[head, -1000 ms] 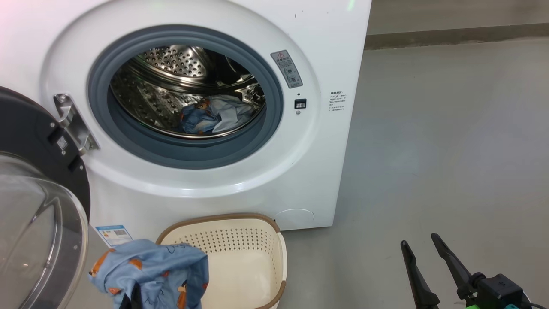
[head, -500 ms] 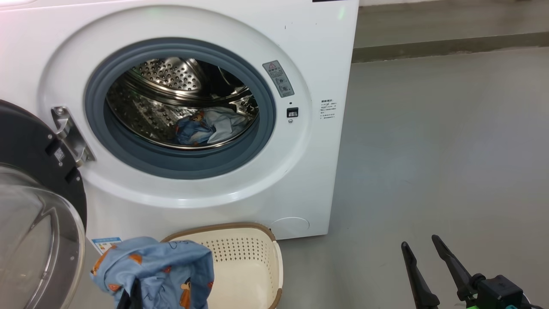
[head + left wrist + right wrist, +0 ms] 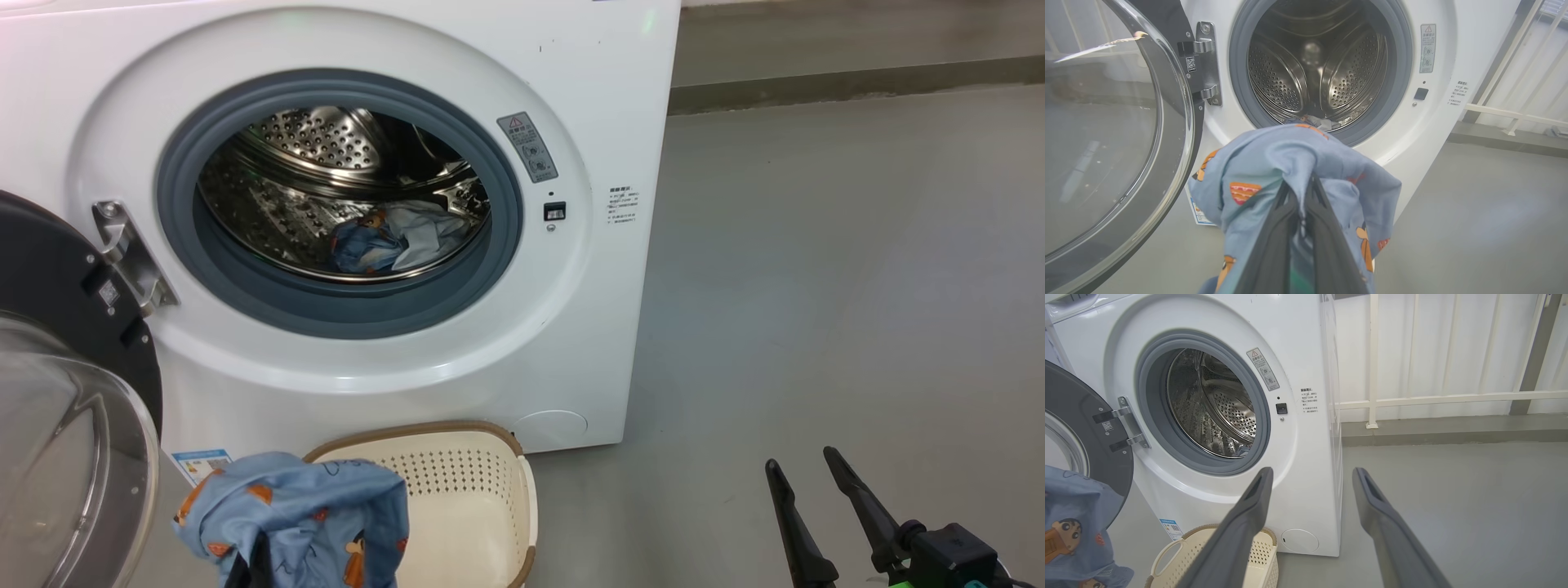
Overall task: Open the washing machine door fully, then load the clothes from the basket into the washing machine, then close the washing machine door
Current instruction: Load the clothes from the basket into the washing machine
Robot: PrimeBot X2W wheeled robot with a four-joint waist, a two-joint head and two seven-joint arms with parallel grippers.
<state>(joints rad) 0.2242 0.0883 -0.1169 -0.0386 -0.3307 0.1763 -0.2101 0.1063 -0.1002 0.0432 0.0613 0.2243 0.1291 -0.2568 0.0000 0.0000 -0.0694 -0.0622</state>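
The white washing machine (image 3: 596, 98) stands with its door (image 3: 57, 425) swung open to the left, glass bowl facing me. Blue and white clothes (image 3: 392, 238) lie low in the steel drum (image 3: 326, 147). My left gripper (image 3: 1301, 196) is shut on a light blue cloth with orange prints (image 3: 1274, 163), held above the cream basket (image 3: 522, 490) in front of the machine. The same cloth (image 3: 302, 510) hangs at the bottom left of the head view. My right gripper (image 3: 804, 469) stands open over bare floor at the lower right, nothing between its fingers.
Grey floor (image 3: 833, 286) spreads to the right of the machine. A white railing (image 3: 1433, 398) and wall run behind it. A blue label sticker (image 3: 196, 464) sits low on the machine front, near the door's glass.
The head camera tilted up between the oldest frame and now, so the machine sits lower in view. The held cloth and both grippers keep nearly the same places.
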